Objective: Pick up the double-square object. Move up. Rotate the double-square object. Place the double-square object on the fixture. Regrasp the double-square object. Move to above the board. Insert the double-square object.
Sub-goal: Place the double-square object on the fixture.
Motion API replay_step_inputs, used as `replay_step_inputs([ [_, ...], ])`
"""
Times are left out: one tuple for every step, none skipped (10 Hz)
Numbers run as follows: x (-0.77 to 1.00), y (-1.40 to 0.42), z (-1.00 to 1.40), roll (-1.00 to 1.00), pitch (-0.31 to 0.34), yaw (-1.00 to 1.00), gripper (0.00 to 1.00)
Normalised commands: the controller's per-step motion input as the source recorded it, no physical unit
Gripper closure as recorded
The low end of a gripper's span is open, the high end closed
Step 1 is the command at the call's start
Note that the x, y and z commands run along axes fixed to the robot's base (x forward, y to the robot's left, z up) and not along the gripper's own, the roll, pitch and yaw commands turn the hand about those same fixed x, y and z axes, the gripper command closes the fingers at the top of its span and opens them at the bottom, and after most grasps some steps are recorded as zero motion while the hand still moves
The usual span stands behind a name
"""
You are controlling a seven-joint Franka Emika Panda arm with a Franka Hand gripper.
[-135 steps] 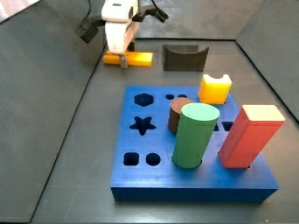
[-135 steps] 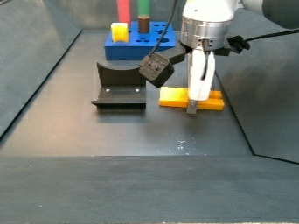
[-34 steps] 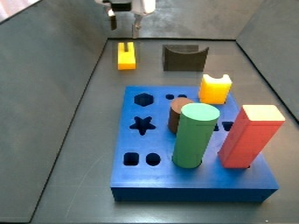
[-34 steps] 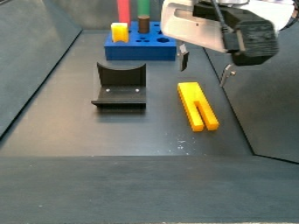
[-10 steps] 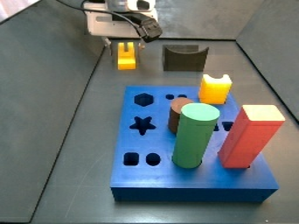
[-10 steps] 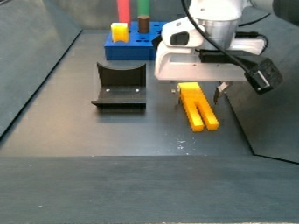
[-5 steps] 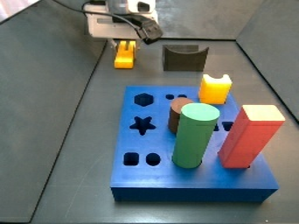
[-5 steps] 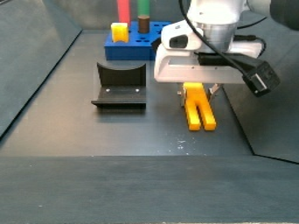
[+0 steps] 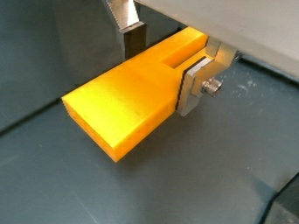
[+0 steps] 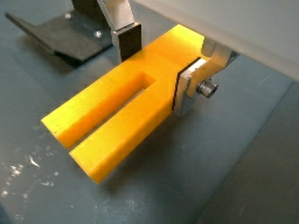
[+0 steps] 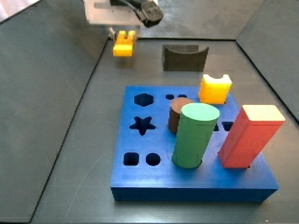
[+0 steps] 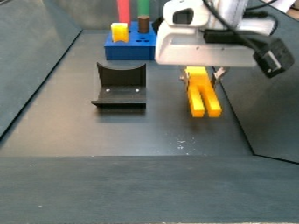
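Observation:
The double-square object (image 9: 122,101), a long yellow-orange bar with a groove along it (image 10: 111,118), hangs level a little above the dark floor. My gripper (image 9: 163,57) is shut on the middle of it, a silver finger (image 10: 193,80) on each long side. In the side views the bar (image 11: 122,42) (image 12: 205,94) sits under the white gripper (image 12: 201,74), off the floor. The dark fixture (image 11: 184,58) (image 12: 119,85) stands beside it, apart from the bar. The blue board (image 11: 140,153) (image 12: 131,49) lies further off.
On the board stand a red square block (image 11: 251,136), a green cylinder (image 11: 197,133), a brown cylinder (image 11: 180,108) and a short yellow-orange peg (image 11: 215,88). Grey walls slope up around the floor. The fixture's base plate (image 10: 65,31) lies close to the bar.
The gripper came down over the bar lying on the floor, shut on it, and has risen with it; the bar now hangs above the floor.

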Motion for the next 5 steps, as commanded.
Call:
replay_step_inputs([
  [0.00,0.00,1.00,0.00,0.000,0.00,1.00],
  [0.00,0.00,1.00,0.00,0.006,0.00,1.00],
  [-0.01,0.00,1.00,0.02,0.026,-0.01,1.00],
  [-0.02,0.00,1.00,0.04,0.033,-0.01,1.00],
  [-0.02,0.01,1.00,0.06,0.048,-0.02,1.00],
])
